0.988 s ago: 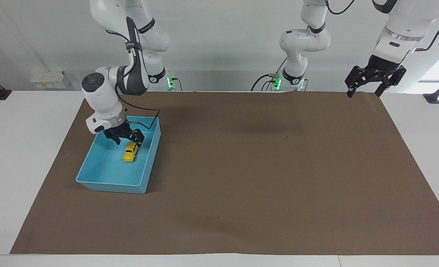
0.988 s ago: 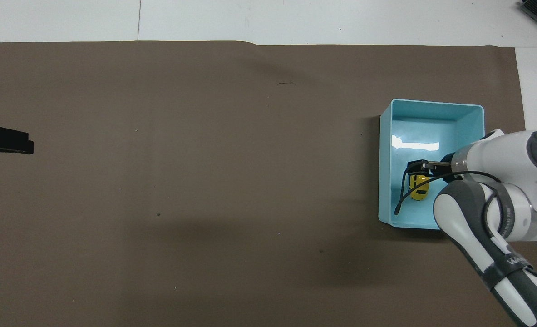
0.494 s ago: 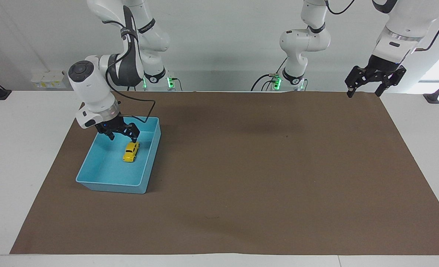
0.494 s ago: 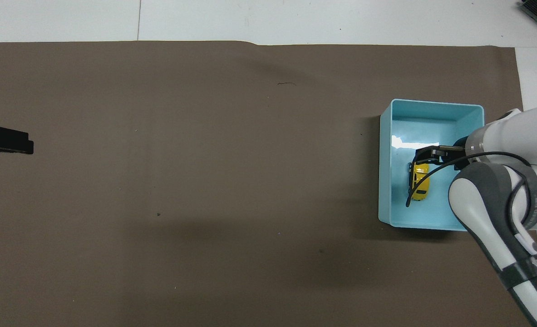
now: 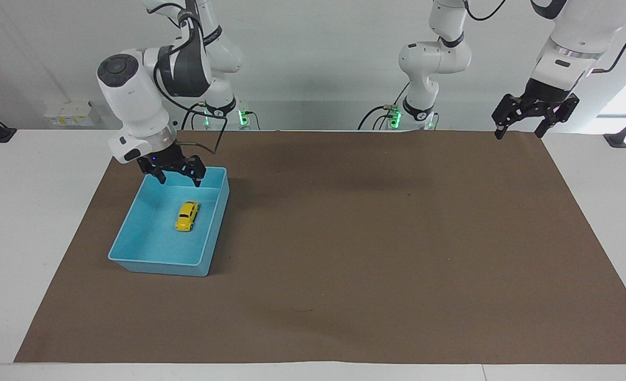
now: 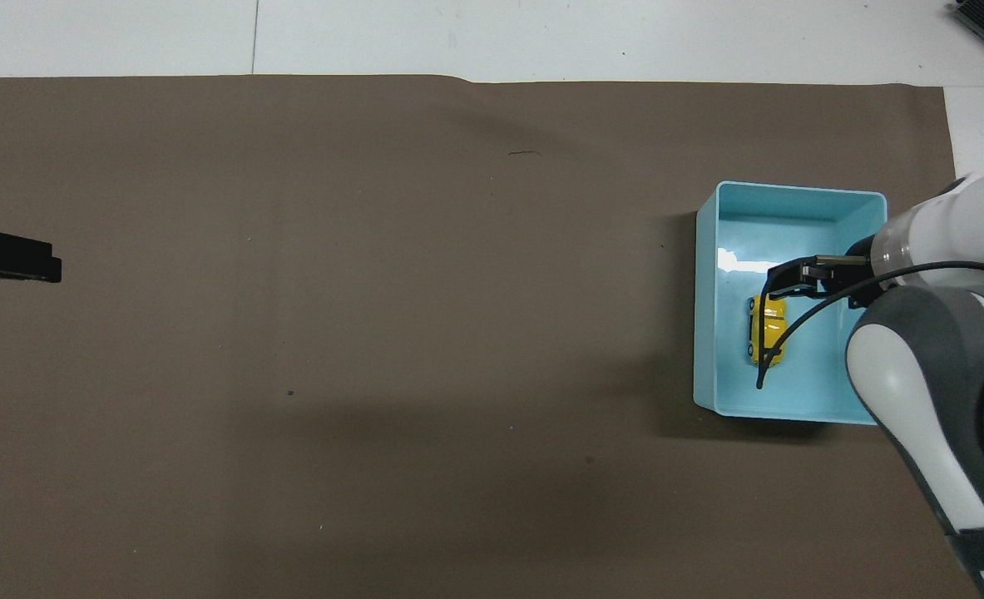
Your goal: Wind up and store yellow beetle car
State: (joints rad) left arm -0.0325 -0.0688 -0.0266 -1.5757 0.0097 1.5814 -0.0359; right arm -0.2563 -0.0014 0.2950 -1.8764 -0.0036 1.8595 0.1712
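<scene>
Yellow beetle car [image 5: 187, 216] lying inside the light blue bin [image 5: 133, 256], on its wheels on the bin floor, closer to the bin wall that faces the middle of the tabletop [image 5: 37, 211], touched by nothing. Bin resting on the brown mat [image 5: 376, 254] toward the right arm's end of the tabletop. Right pincer [image 5: 179, 179] raised over the inside of the bin, clear of the car, fingers spread wide, gripping nothing; from the overhead view, pincer [image 6: 791, 287] overlapping the end of the car [image 6: 764, 331] farther from the robots, with a black cable [image 6: 783, 341] crossing over the yellow body. Left pincer [image 5: 519, 132] waiting up in the air over the mat at the left arm's end, about midway between front and back, fingers apart and empty; only its dark tip [image 6: 11, 256] showing at the edge of the overhead view. Rest of the mat bare apart from a few faint marks.
</scene>
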